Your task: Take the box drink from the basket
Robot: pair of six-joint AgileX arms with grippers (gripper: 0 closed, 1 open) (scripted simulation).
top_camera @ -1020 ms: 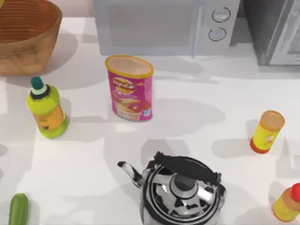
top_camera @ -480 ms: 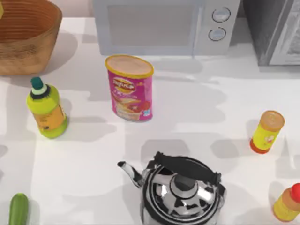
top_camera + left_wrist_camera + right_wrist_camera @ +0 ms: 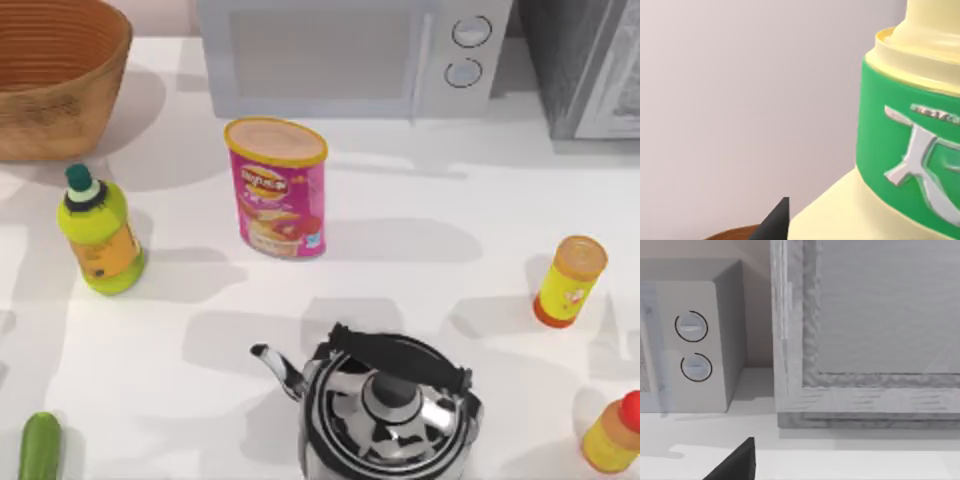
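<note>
Smooth cream carton [image 3: 850, 220] with glossy green band close against left gripper's dark fingertip [image 3: 776, 222], grip state indeterminable; woven round basket [image 3: 60, 80] at table's far left.

Wicker, chrome and smooth plastic on a matt white tabletop [image 3: 450, 200]

The basket [image 3: 60, 80] is rough woven wicker; well away from it the kettle [image 3: 385, 410] gleams mirror-bright metal, and the box drink [image 3: 900, 125] looks smooth, with a glossy green band.
</note>
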